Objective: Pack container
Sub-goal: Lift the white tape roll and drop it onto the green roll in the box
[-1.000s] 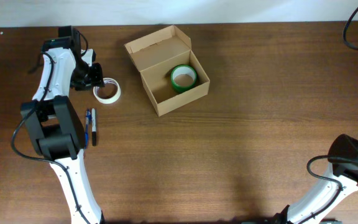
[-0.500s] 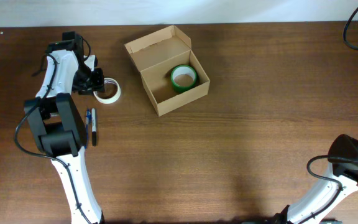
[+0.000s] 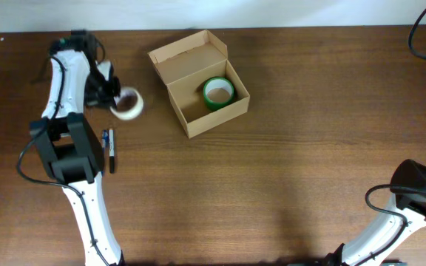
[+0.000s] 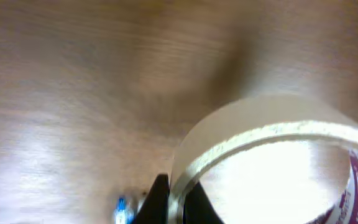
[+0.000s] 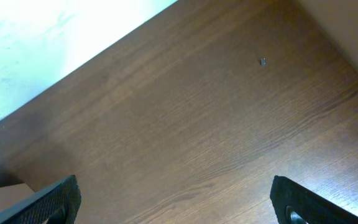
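The left gripper is clamped on the wall of a white tape roll at the far left of the wooden surface. In the left wrist view, its dark fingers pinch the rim of the roll from both sides. The container sits just to the right of the roll and apart from it. Its flap lid is thrown open toward the far side, and a green tape roll lies inside against the right-hand wall. The container's low left wall faces the held roll. Two pens, one blue and one black, lie side by side near the left arm. The right gripper hangs over bare wood with its jaws spread wide, holding nothing.
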You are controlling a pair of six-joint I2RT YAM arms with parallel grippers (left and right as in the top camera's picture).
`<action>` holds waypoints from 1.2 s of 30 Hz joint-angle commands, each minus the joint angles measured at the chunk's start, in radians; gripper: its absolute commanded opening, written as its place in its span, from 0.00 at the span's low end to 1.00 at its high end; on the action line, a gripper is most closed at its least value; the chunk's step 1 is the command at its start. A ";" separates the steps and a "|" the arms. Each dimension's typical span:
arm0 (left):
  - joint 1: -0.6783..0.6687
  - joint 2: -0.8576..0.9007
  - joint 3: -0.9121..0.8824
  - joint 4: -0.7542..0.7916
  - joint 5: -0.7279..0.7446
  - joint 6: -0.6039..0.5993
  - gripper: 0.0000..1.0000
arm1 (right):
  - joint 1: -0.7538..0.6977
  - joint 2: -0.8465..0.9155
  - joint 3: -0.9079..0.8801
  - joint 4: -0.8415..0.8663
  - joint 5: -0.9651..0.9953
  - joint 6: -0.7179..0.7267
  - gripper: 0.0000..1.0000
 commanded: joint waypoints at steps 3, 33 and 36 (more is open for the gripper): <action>-0.006 -0.021 0.476 -0.113 0.042 -0.025 0.01 | -0.001 -0.012 0.005 0.003 -0.008 0.004 0.99; -0.561 -0.054 0.483 -0.154 -0.300 0.180 0.02 | -0.001 -0.012 0.005 0.003 -0.008 0.004 0.99; -0.562 -0.054 0.400 -0.125 -0.281 0.179 0.02 | -0.001 -0.012 0.005 0.003 -0.008 0.004 0.99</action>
